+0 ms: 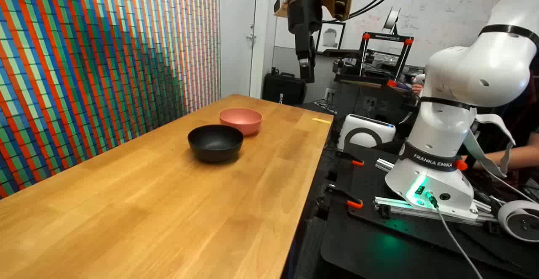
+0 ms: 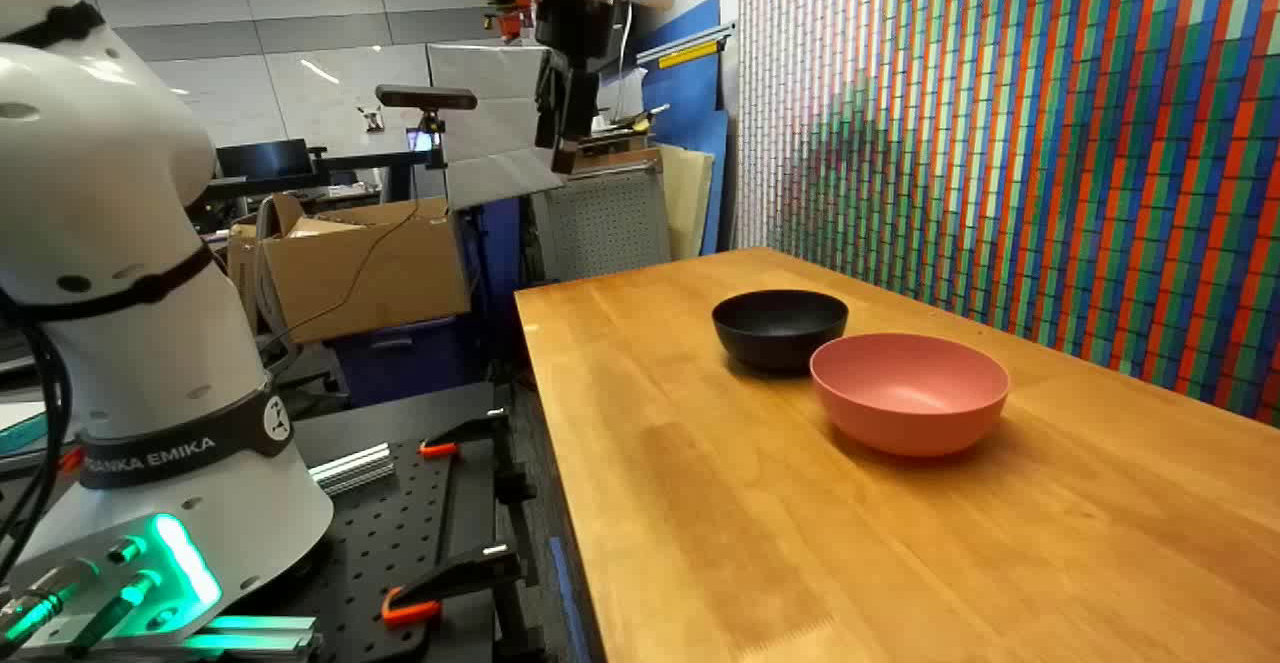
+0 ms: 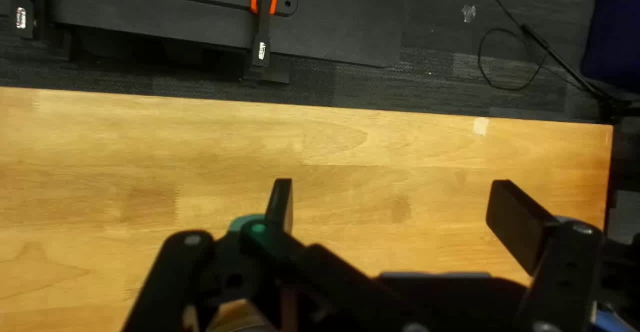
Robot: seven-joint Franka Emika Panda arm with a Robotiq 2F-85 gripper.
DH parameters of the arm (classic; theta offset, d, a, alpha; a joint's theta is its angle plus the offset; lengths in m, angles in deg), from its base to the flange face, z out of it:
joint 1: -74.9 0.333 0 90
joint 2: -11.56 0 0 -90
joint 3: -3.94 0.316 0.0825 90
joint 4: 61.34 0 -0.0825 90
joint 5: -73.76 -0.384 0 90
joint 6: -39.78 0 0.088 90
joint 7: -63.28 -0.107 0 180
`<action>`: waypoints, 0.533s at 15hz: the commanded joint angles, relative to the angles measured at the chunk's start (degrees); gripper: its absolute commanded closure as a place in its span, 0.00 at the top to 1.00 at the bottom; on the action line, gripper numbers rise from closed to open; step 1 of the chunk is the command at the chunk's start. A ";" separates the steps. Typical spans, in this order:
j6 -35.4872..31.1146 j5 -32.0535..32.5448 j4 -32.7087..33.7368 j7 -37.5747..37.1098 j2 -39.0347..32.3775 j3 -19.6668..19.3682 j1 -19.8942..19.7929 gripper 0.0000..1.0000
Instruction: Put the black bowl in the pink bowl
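Observation:
The black bowl (image 1: 215,144) sits upright on the wooden table, and it also shows in an exterior view (image 2: 778,335). The pink bowl (image 1: 242,121) sits upright close beside it and also shows in an exterior view (image 2: 910,405). The bowls overlap in both exterior views, so I cannot tell whether they touch. My gripper (image 1: 308,75) hangs high, well above table level and away from both bowls; it also shows in an exterior view (image 2: 563,158). In the wrist view the gripper (image 3: 392,184) is wide open with nothing between the fingers. Neither bowl can be made out there.
The wooden table (image 1: 168,211) has a tiled, multicoloured wall (image 1: 105,60) along one long side. Along the opposite edge is the arm's black base (image 1: 379,249) with orange-tipped clamps (image 1: 355,203). A cardboard box (image 2: 365,263) stands beyond the table in an exterior view.

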 commanded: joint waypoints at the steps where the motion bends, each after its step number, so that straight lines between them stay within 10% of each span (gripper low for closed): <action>1: 0.29 -0.33 0.19 0.34 0.02 1.04 -1.18 1.00; 8: -6.41 1.43 1.54 -0.28 -2.84 2.27 -1.68 1.00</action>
